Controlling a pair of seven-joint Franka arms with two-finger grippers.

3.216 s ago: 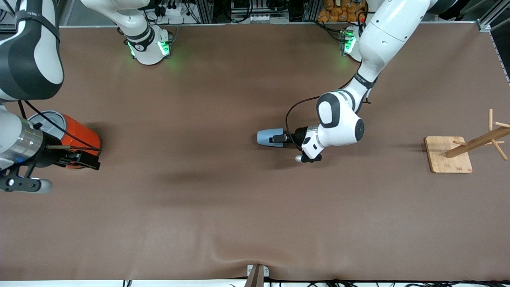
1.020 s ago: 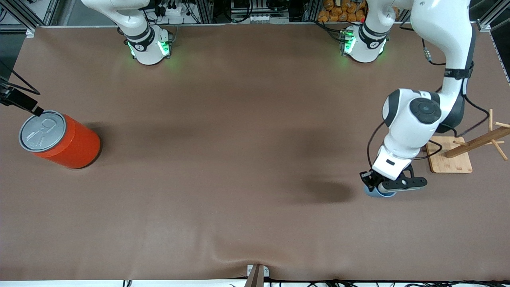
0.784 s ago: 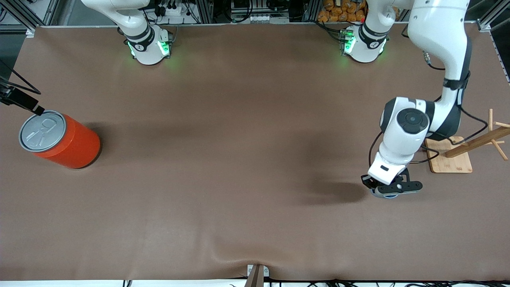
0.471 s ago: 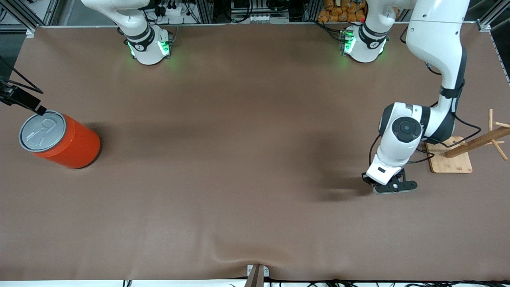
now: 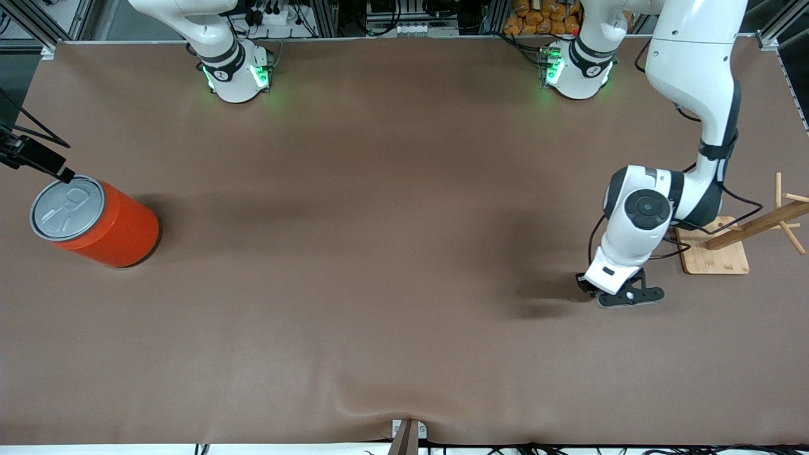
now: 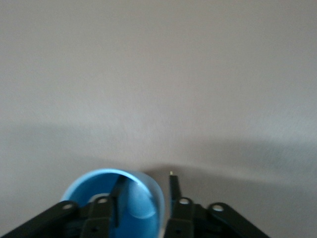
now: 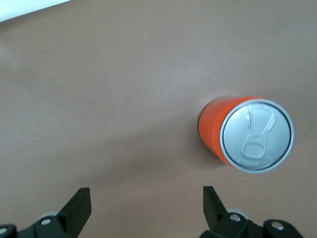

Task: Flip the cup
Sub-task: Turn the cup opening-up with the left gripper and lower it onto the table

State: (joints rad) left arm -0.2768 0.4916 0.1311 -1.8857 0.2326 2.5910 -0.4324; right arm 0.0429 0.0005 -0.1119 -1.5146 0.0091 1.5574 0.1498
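The light blue cup (image 6: 84, 191) stands upright on the brown table with its darker blue mouth facing up, toward the left arm's end near the wooden rack. My left gripper (image 6: 146, 177) is down over it, open. One finger (image 6: 120, 198) is inside the cup and the other finger (image 6: 173, 191) is outside, with a small gap to the wall. In the front view the left gripper (image 5: 618, 295) hides the cup. My right gripper (image 7: 146, 198) hangs open with nothing between its fingers, over bare table at the right arm's end.
A large orange can (image 5: 95, 222) with a grey lid stands at the right arm's end, also in the right wrist view as the orange can (image 7: 247, 134). A wooden rack (image 5: 714, 253) on a square base stands beside the left gripper.
The left arm has come down with the cup beside the rack, and its fingers have parted from the cup's wall. Earlier its open gripper was at the cup on its side at mid-table.
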